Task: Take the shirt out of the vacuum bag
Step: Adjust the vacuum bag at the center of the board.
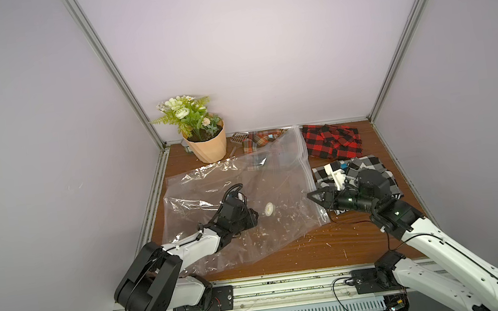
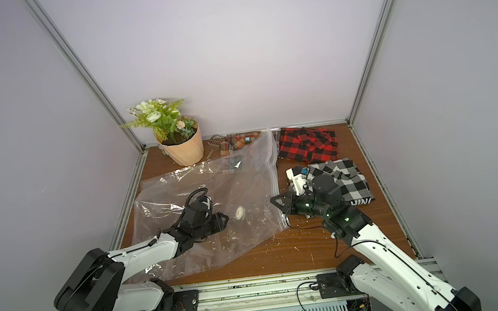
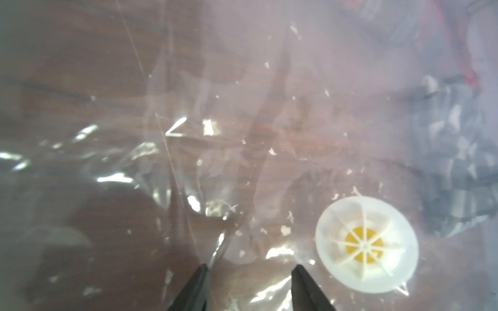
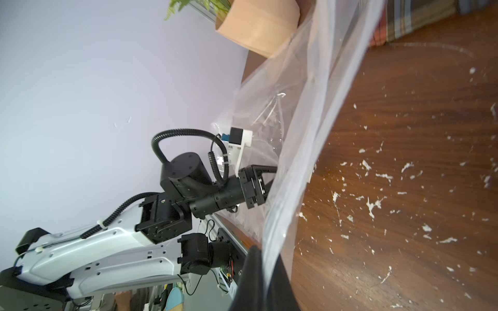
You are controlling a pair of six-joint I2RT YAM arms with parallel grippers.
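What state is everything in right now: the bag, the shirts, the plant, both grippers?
Bag, flat on the table, looks empty, zip edge lifted.
Left gripper, open, at the bag beside its valve.
Right gripper, shut on the bag's zip edge.
Checked shirt, out of the bag, lying beside it.
Red shirt, crumpled, outside the bag.
Brown shirt, at the back, partly hidden by the bag.
Plant, upright.

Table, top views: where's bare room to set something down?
Best free patch: bare wood between the near edge of the vacuum bag and the front rail, flecked with white flakes. A narrow strip runs along the table's right edge beside the red plaid shirt. Crowded: bag over left and centre, black-and-white shirt under the right arm, flowerpot back left.
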